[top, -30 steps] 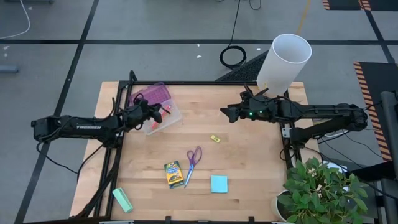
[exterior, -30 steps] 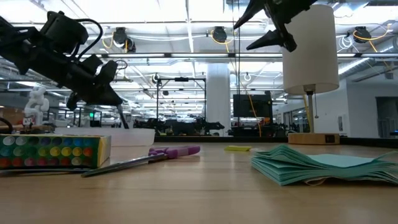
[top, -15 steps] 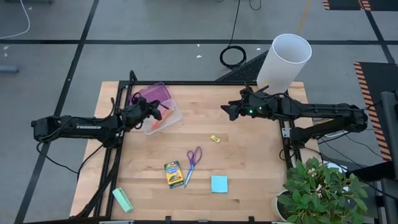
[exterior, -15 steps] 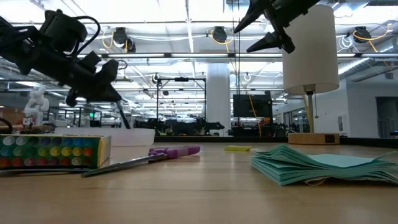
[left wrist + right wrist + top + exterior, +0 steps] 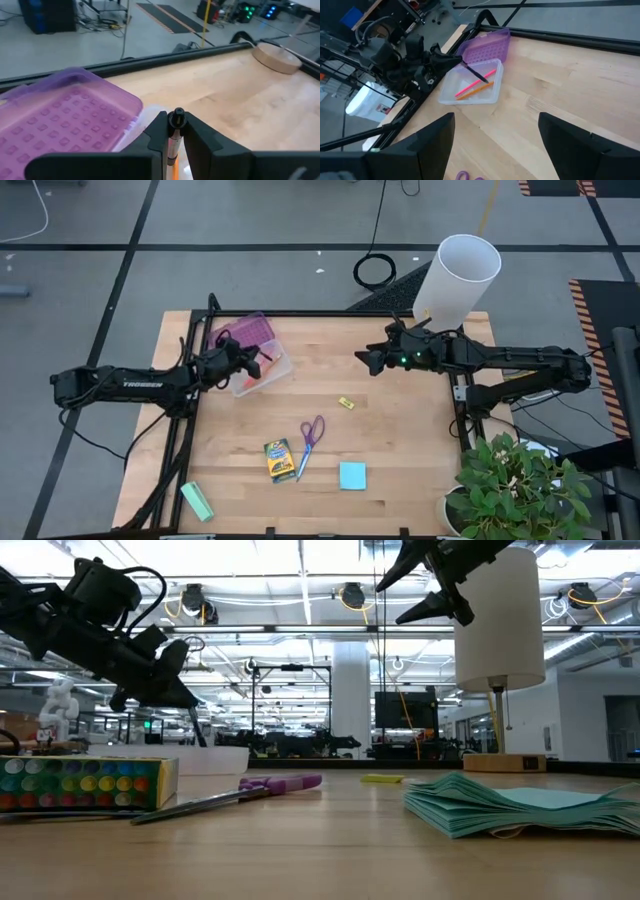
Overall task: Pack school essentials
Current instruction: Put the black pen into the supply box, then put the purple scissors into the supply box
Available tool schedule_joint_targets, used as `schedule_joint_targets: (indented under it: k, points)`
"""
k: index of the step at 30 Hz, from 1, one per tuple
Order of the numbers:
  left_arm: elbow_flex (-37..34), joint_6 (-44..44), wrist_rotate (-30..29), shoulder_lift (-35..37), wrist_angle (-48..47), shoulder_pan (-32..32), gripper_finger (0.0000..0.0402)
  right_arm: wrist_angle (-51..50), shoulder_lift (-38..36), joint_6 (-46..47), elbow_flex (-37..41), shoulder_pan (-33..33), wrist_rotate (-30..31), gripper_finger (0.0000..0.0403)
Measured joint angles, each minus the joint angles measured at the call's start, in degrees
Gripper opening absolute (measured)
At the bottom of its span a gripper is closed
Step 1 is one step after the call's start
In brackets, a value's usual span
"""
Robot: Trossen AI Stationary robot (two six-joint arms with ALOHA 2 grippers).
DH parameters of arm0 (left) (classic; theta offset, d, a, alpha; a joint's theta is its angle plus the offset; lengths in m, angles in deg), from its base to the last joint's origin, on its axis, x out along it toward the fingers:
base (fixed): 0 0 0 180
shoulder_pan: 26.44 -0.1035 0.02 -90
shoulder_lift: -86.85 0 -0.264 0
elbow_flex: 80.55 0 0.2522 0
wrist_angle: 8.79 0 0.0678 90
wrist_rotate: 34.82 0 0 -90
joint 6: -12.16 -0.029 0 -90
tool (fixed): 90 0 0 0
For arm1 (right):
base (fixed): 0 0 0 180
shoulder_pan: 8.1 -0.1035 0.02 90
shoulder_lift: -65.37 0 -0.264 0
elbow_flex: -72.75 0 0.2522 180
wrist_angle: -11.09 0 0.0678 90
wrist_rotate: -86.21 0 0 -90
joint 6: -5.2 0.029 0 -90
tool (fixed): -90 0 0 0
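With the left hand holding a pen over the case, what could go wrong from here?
1. The left hand grips the black pen near its top end; released at this slant over the clear case, it may land across the rim and roll out.
2. The purple lid stands open right beside the hand; a sideways move might knock it.
3. The right hand hangs open above the table, away from the scissors.

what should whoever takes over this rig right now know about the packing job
Left gripper: jaws shut on a black pen, over the clear box at the table's far left.
Right gripper: jaws open, empty, raised mid-table.
Done: pink and orange pens lie in the box.
Left: scissors, crayon box, sticky-note pad, small yellow piece all on the table.
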Motion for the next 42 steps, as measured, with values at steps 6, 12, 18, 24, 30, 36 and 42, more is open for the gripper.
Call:
schedule_joint_targets:
  k: [6,12,18,24,30,36,42]
  points:
    - [0.00,0.00,0.45,0.00,-1.18,1.41,0.0105,0.25,0.00,1.19,0.00,0.00,0.04,0.0279]
    - [0.00,2.77,0.63,0.00,-3.02,3.15,0.0157,0.25,0.00,1.21,0.00,0.00,0.07,0.0279]
    - [1.88,4.33,1.28,0.00,-3.56,5.44,0.0169,0.25,0.00,1.22,0.00,0.00,0.08,0.0279]
    - [9.14,4.07,5.07,0.00,-12.02,7.82,0.0170,0.23,0.00,2.51,0.00,0.00,0.07,0.0279]
    - [18.36,3.95,9.68,0.00,-26.22,11.28,0.0170,0.21,0.00,3.90,0.00,-0.02,-0.13,0.0279]
    - [24.27,6.40,12.54,0.00,-34.10,15.40,0.0170,0.49,0.81,14.14,0.00,-1.36,-1.08,0.0279]
    - [25.09,11.95,12.69,0.00,-34.61,19.21,0.0170,0.54,3.76,23.08,0.00,-5.62,-4.19,0.0279]
